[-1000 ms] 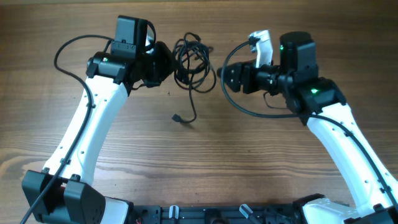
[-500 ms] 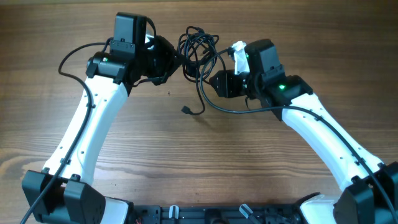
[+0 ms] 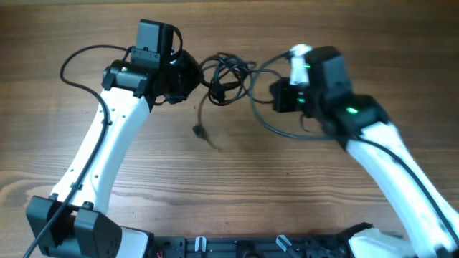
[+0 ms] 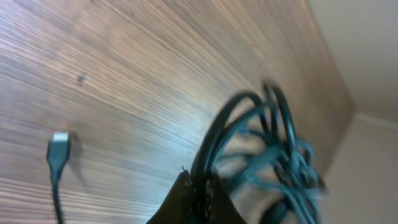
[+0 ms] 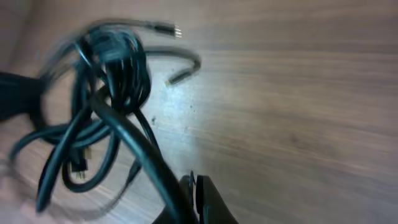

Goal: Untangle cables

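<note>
Step in hand: pulling the bundle apart. Left claw (image 4: 199, 190) and right claw (image 5: 194, 190) are each clenched on the cables (image 3: 228, 75) — next, probably a slow opposed pull to loosen the knot.

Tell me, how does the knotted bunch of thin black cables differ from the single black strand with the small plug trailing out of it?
The knotted bunch of thin black cables is many crossing loops; the single black strand runs nearly straight. The bunch sits between the left gripper and right gripper, both shut on it; the strand trails free, its small plug untouched. Both are thin, black and flexible.
</note>
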Available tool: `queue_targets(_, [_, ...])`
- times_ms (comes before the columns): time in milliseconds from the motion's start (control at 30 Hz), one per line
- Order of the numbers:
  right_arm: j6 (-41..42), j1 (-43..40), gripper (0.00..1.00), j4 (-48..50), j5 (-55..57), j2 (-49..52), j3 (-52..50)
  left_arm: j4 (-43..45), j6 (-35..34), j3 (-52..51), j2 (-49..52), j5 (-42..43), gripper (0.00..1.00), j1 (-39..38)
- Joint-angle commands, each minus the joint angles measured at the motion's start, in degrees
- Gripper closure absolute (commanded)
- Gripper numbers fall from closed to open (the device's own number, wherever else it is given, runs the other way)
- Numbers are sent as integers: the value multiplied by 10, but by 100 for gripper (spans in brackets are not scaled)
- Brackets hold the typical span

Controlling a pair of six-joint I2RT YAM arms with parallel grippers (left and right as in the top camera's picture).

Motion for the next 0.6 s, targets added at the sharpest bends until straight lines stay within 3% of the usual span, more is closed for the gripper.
queue_targets(0, [-21,-61,96,-49,-6,-82,4,-6,50,0,1,-173,96,14])
queue_targets(100, [-32,-105,96,-93,-56,-106,4,-7,50,0,1,-188,96,14])
queue_targets(300, [-16,-219,96,-119,-270,-73,8,-21,71,0,1,-184,96,14])
queue_targets(467, [-31,-142,96,-119,-277,2,8,-27,278,0,1,-8,96,4])
queue_targets(500, [-30,-118,96,-123,-253,19,8,-33,315,0,1,20,91,-2])
queue_targets(567, [-25,-85,96,-130,-210,47,8,-49,344,0,1,32,69,-15])
